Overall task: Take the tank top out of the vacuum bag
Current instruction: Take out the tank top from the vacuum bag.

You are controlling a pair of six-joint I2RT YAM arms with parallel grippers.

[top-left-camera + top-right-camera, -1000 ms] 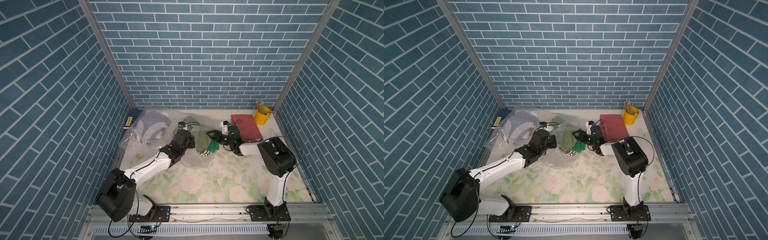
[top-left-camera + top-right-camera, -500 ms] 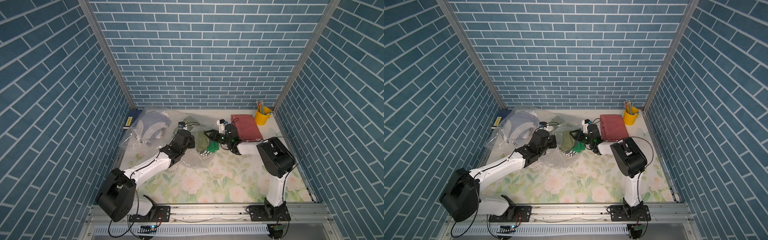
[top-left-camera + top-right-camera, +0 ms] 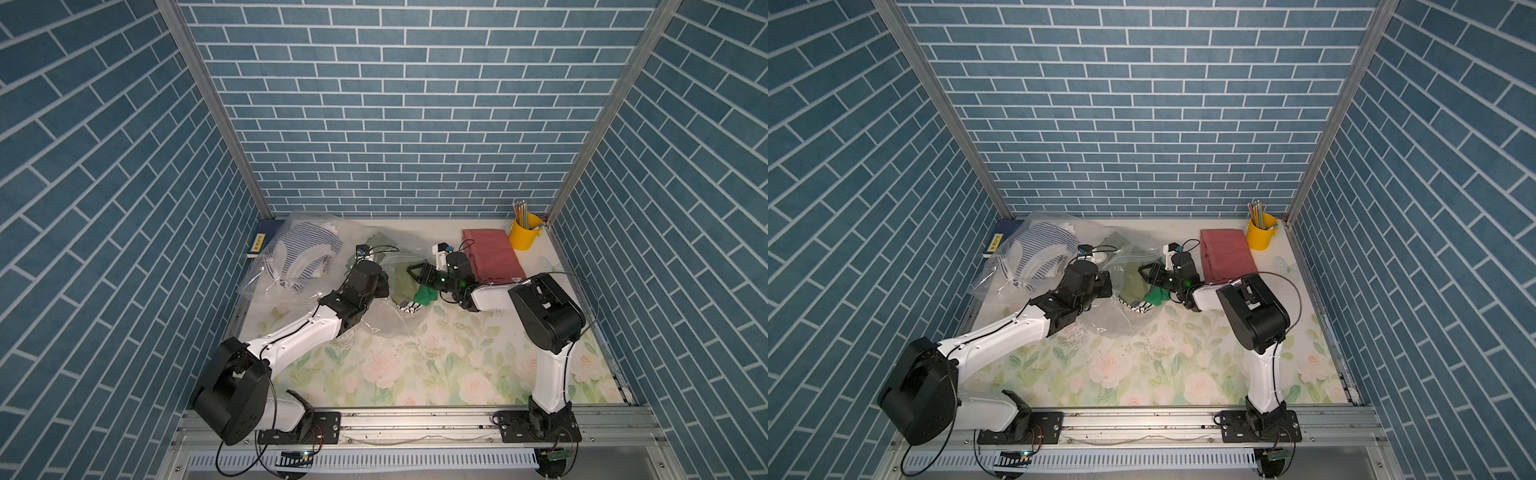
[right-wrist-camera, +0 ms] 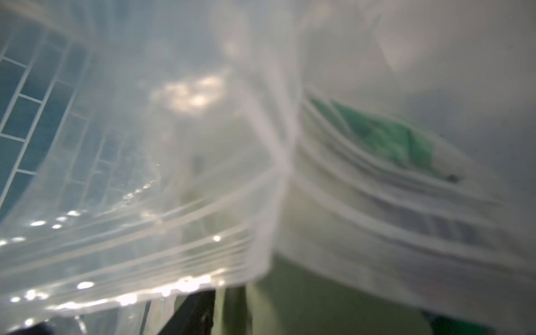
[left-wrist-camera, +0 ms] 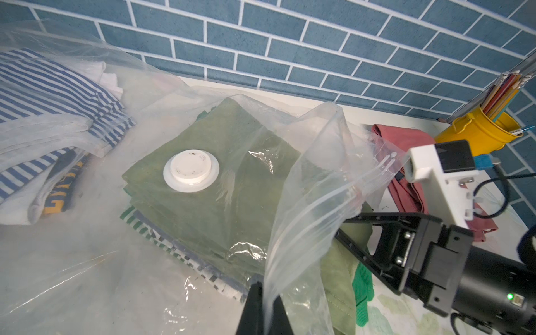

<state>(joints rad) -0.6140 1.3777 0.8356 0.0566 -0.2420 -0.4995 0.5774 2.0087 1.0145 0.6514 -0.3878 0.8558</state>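
The clear vacuum bag (image 3: 386, 320) with a white valve (image 5: 190, 170) lies mid-table. It holds folded clothes: an olive green piece (image 5: 232, 174) on top, striped cloth under it, and bright green ribbed cloth (image 5: 362, 290) sticking out at the mouth. I cannot tell which one is the tank top. My left gripper (image 5: 265, 293) is shut on the bag's upper plastic sheet and holds it raised. The right gripper (image 3: 415, 276) stands open at the bag's mouth, over the olive cloth. In the right wrist view, blurred plastic (image 4: 203, 203) covers almost everything.
The same clear bag stretches over blue-striped clothes (image 3: 299, 257) at the back left, next to a blue book (image 3: 266, 237). A folded red cloth (image 3: 490, 253) and a yellow cup of pencils (image 3: 525, 235) are at the back right. Near both arms lies the floral tablecloth (image 3: 415, 365).
The right gripper has moved a little left, further into the bag's mouth. The left arm keeps its hold and has not moved.
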